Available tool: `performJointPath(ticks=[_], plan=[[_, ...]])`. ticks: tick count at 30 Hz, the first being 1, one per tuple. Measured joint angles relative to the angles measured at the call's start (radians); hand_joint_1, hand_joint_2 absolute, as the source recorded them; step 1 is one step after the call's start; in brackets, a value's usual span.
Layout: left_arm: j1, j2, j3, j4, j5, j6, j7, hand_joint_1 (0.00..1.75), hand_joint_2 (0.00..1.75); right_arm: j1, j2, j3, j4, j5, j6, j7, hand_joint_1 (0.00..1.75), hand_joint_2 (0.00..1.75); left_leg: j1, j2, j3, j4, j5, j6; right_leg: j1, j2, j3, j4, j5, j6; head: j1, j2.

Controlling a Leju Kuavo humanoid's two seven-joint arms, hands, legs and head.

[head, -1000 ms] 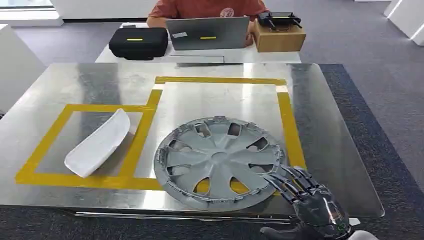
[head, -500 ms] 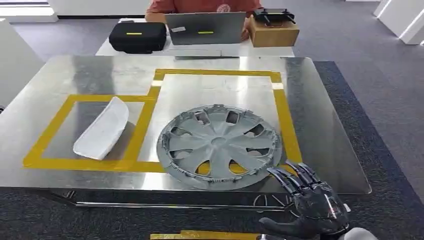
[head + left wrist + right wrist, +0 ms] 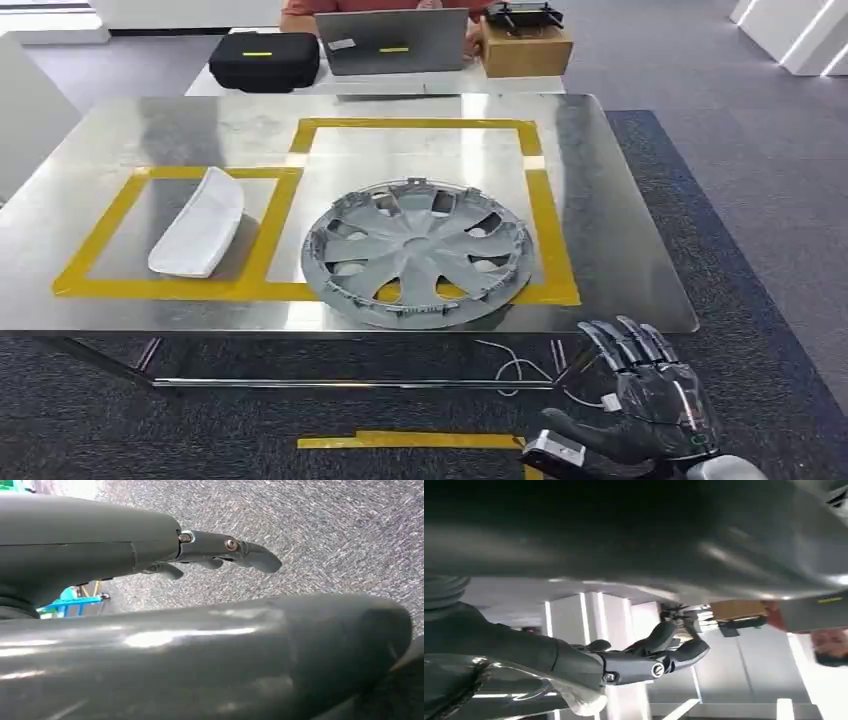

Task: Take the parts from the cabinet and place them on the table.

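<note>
Right hand empty, fingers spread, below the table edge; left hand empty over carpet in the left wrist view

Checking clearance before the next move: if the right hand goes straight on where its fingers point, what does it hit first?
Probably the near edge of the metal table: the right hand points up toward it. Depth is unclear.

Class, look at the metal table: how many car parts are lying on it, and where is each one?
2. A grey round plastic wheel cover lies in the larger yellow-taped square, overlapping its near tape edge. A white curved plastic panel lies inside the smaller taped rectangle to its left. None seems hidden.
</note>
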Motion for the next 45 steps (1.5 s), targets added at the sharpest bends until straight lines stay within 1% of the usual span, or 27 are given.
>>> performJointPath(ticks=[3,4,5,7,9,10,11,13,15,17,19,20,21,23,24,26,29,30,31,32,34,35,37,39,40,41,45], plan=[[0.0,-0.001,0.002,0.0,0.01,0.002,-0.002,0.0,0.0,0.041,0.01,-0.034,0.0,0.002,0.0,0.05,0.0,0.0,0.004,-0.005,-0.038,0.171,-0.183,-0.019,0.0,0.0,-0.035,0.001,0.031,-0.012,-0.008,0.0],[-0.002,-0.002,0.003,0.0,0.013,0.004,-0.003,0.0,0.0,0.061,0.013,-0.049,0.0,-0.008,-0.003,0.072,0.0,0.0,0.005,-0.005,-0.047,0.254,-0.226,-0.021,0.001,0.0,-0.049,0.003,0.042,-0.012,-0.008,0.0],[-0.002,-0.003,0.004,0.0,0.018,0.007,-0.003,0.0,0.0,0.079,0.016,-0.063,0.0,-0.026,-0.01,0.094,0.0,0.0,0.005,-0.005,-0.044,0.303,-0.234,-0.023,0.001,0.0,-0.062,0.006,0.051,-0.011,-0.008,0.0],[-0.002,-0.008,0.006,0.0,0.02,0.019,-0.006,0.0,0.0,0.126,0.026,-0.099,0.0,-0.073,-0.034,0.137,0.0,0.0,0.008,-0.005,0.013,0.268,-0.184,-0.02,0.001,0.0,-0.085,0.017,0.069,-0.009,-0.008,0.0],[0.002,-0.011,0.015,0.0,0.029,0.03,-0.013,0.0,0.0,0.176,0.041,-0.144,0.001,-0.157,-0.078,0.155,0.0,0.0,0.009,-0.009,0.134,0.1,-0.131,-0.012,0.001,0.003,-0.109,0.029,0.081,-0.003,-0.008,0.0],[0.002,-0.014,0.019,0.0,0.032,0.034,-0.016,0.0,0.0,0.202,0.053,-0.168,0.004,-0.214,-0.103,0.151,0.0,0.0,0.009,-0.018,0.195,0.001,-0.147,-0.005,0.002,0.002,-0.119,0.033,0.087,0.001,-0.008,0.0],[0.002,-0.016,0.021,0.0,0.039,0.042,-0.016,0.0,0.0,0.222,0.068,-0.191,0.01,-0.263,-0.123,0.14,0.0,0.0,0.007,-0.022,0.214,-0.042,-0.156,0.001,0.005,0.002,-0.126,0.035,0.095,0.007,-0.007,0.0],[0.003,-0.028,0.029,0.0,0.049,0.069,-0.008,0.0,0.0,0.255,0.104,-0.242,0.034,-0.396,-0.156,0.073,0.0,0.0,0.002,-0.022,0.198,-0.042,-0.152,0.007,0.002,0.002,-0.14,0.03,0.116,0.018,-0.008,0.0],[0.006,-0.044,0.042,0.0,0.057,0.089,0.003,0.0,0.0,0.289,0.158,-0.304,0.08,-0.543,-0.151,-0.016,0.0,0.0,0.01,-0.016,0.18,-0.059,-0.126,0.027,-0.001,0.003,-0.149,0.031,0.121,0.031,-0.007,0.0],[0.006,-0.05,0.049,0.001,0.061,0.099,0.005,0.0,0.0,0.311,0.222,-0.371,0.138,-0.646,-0.102,-0.127,0.0,0.0,0.006,-0.01,0.155,-0.057,-0.106,0.041,-0.001,0.009,-0.184,0.099,0.018,0.034,-0.001,0.0],[0.006,-0.058,0.055,0.001,0.063,0.105,0.005,0.0,0.0,0.319,0.303,-0.444,0.198,-0.678,-0.055,-0.212,0.0,0.0,0.0,-0.007,0.127,-0.054,-0.087,0.046,0.0,0.01,-0.216,0.253,-0.091,0.035,0.0,0.0],[0.006,-0.058,0.058,0.001,0.067,0.106,0.005,0.0,0.0,0.322,0.336,-0.474,0.22,-0.694,-0.023,-0.242,0.0,0.0,-0.004,-0.004,0.113,-0.052,-0.077,0.047,0.0,0.01,-0.223,0.312,-0.106,0.035,0.0,0.0],[0.006,-0.061,0.065,0.001,0.073,0.114,0.012,0.0,0.0,0.319,0.374,-0.51,0.252,-0.716,0.025,-0.279,0.0,0.0,-0.006,-0.002,0.098,-0.049,-0.067,0.046,0.001,0.01,-0.213,0.331,-0.088,0.034,0.0,0.0],[0.003,-0.071,0.077,0.001,0.084,0.135,0.032,0.0,0.0,0.301,0.467,-0.601,0.34,-0.772,0.146,-0.335,0.0,0.0,-0.006,-0.001,0.068,-0.043,-0.048,0.043,0.002,0.009,-0.139,0.261,-0.006,0.032,0.0,0.0],[0.002,-0.075,0.08,0.001,0.09,0.143,0.038,0.0,0.0,0.295,0.51,-0.645,0.386,-0.782,0.207,-0.352,0.0,0.0,-0.006,-0.001,0.052,-0.037,-0.04,0.04,0.001,0.008,-0.071,0.173,0.022,0.031,0.001,0.0],[0.0,-0.08,0.09,0.0,0.092,0.151,0.041,0.0,0.0,0.271,0.579,-0.718,0.463,-0.758,0.297,-0.393,0.0,0.0,-0.011,-0.001,0.035,-0.019,-0.029,0.029,0.006,0.006,0.058,-0.014,-0.012,0.026,0.001,0.0],[-0.003,-0.081,0.097,0.001,0.094,0.156,0.042,0.0,0.0,0.236,0.687,-0.838,0.567,-0.706,0.349,-0.446,0.0,0.0,-0.007,0.003,0.03,-0.022,0.001,0.016,0.012,0.007,0.041,-0.023,-0.015,0.015,0.0,0.0],[-0.002,-0.08,0.1,0.002,0.094,0.156,0.042,0.0,0.0,0.234,0.716,-0.869,0.59,-0.698,0.36,-0.447,0.0,0.0,-0.01,0.0,0.026,-0.02,0.002,0.01,0.005,0.003,0.031,-0.03,-0.004,0.003,0.002,0.0],[-0.002,-0.08,0.103,0.002,0.095,0.156,0.042,0.0,0.0,0.226,0.737,-0.891,0.606,-0.691,0.37,-0.447,0.0,0.0,-0.006,-0.005,0.017,-0.006,-0.033,0.001,0.003,-0.001,0.024,-0.026,0.005,-0.005,-0.003,0.0],[-0.002,-0.08,0.104,0.002,0.097,0.156,0.042,0.0,0.0,0.22,0.754,-0.911,0.617,-0.686,0.38,-0.446,0.0,0.0,-0.003,-0.006,0.005,0.049,-0.099,-0.007,0.003,-0.001,0.012,-0.023,0.013,-0.017,-0.006,0.0],[-0.003,-0.08,0.106,0.002,0.1,0.159,0.042,0.0,0.0,0.205,0.799,-0.955,0.632,-0.675,0.424,-0.43,0.0,0.0,0.002,-0.008,-0.025,0.205,-0.205,-0.017,0.005,-0.001,-0.012,-0.016,0.029,-0.021,-0.007,0.0],[-0.005,-0.079,0.11,0.002,0.101,0.159,0.042,0.0,0.0,0.192,0.819,-0.981,0.645,-0.664,0.452,-0.42,0.0,0.0,0.003,-0.008,-0.034,0.274,-0.233,-0.021,0.005,-0.001,-0.026,-0.011,0.037,-0.02,-0.008,0.0],[-0.006,-0.079,0.119,0.002,0.103,0.161,0.042,0.0,0.0,0.161,0.869,-1.041,0.688,-0.65,0.514,-0.394,0.0,0.0,0.008,-0.008,0.002,0.285,-0.202,-0.023,0.005,-0.001,-0.048,0.003,0.05,-0.019,-0.008,0.0],[-0.007,-0.079,0.121,0.002,0.106,0.172,0.042,0.0,0.0,0.127,0.908,-1.089,0.76,-0.659,0.566,-0.351,0.0,0.0,0.011,-0.009,0.109,0.133,-0.131,-0.02,0.005,0.002,-0.076,0.022,0.059,-0.016,-0.007,0.0],[-0.006,-0.079,0.121,0.002,0.106,0.179,0.039,0.0,0.0,0.109,0.922,-1.109,0.8,-0.67,0.584,-0.327,0.0,0.0,0.011,-0.012,0.168,0.035,-0.119,-0.014,0.005,0.003,-0.086,0.029,0.061,-0.013,-0.008,0.0],[-0.007,-0.079,0.122,0.002,0.109,0.182,0.034,0.0,0.0,0.088,0.935,-1.13,0.841,-0.679,0.593,-0.31,0.0,0.0,0.007,-0.016,0.195,-0.012,-0.142,-0.008,0.008,0.003,-0.096,0.035,0.067,-0.006,-0.008,0.0],[-0.026,-0.087,0.14,-0.005,0.164,0.142,-0.073,0.0,0.0,0.005,0.963,-1.217,0.998,-0.62,0.606,-0.328,0.0,0.0,0.003,-0.014,0.178,-0.043,-0.126,0.012,0.008,0.005,-0.119,0.03,0.105,0.019,-0.008,0.0]])
